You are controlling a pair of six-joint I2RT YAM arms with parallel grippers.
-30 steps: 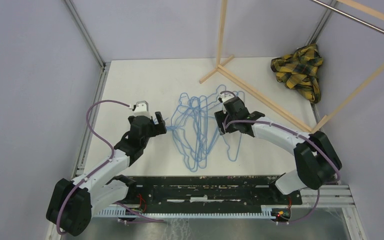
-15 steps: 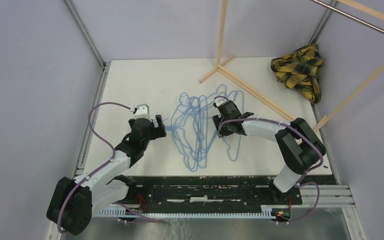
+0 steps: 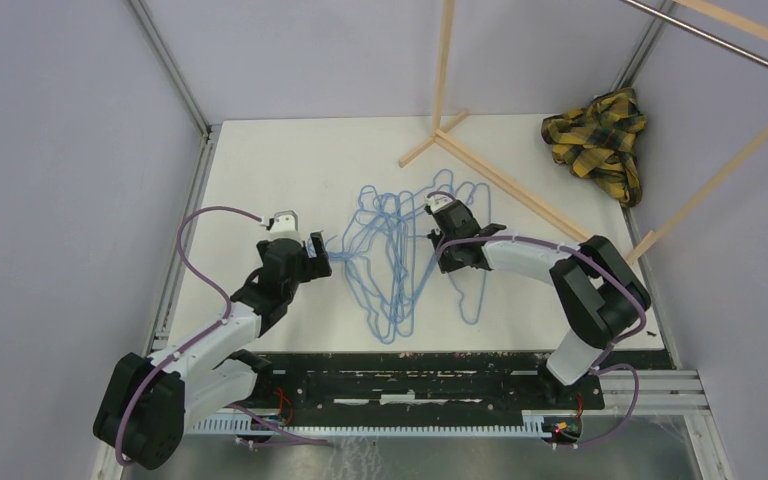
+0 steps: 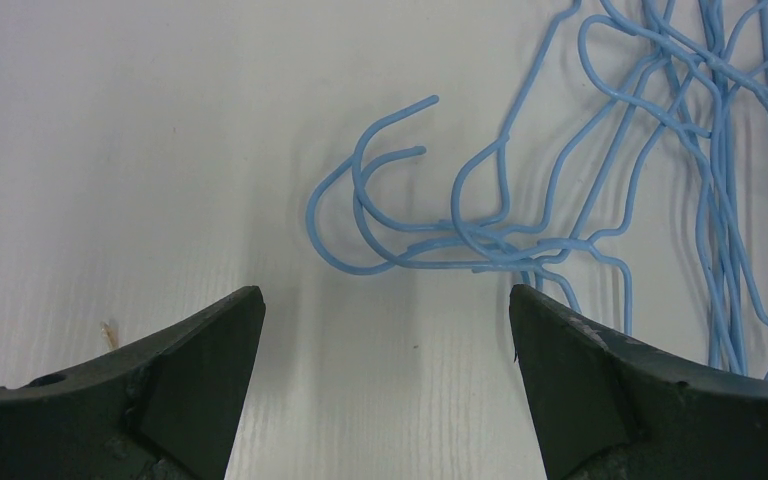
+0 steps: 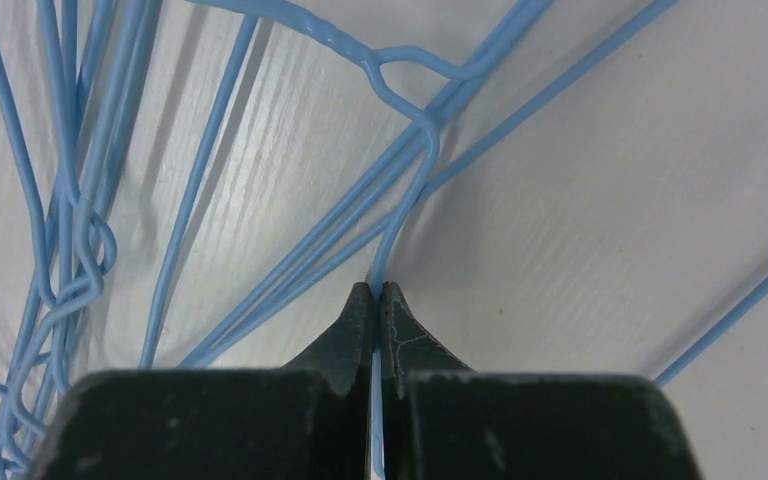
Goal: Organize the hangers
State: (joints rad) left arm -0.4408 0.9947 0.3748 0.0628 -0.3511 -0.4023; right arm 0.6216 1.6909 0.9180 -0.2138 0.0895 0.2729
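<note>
Several light-blue wire hangers lie tangled flat on the white table between the two arms. My right gripper is shut on one blue hanger wire, which runs between the closed fingertips; in the top view that gripper sits at the pile's right side. My left gripper stands open just short of the hanger hooks at the pile's left edge, with nothing between its fingers. From above, the left gripper sits at the left edge of the pile.
A wooden rack frame stands at the back right, its foot reaching toward the pile. A yellow-black plaid cloth lies bunched in the far right corner. A metal rail crosses the top right.
The right gripper has closed from open onto a hanger wire and shifted slightly left. The left gripper has barely moved.
</note>
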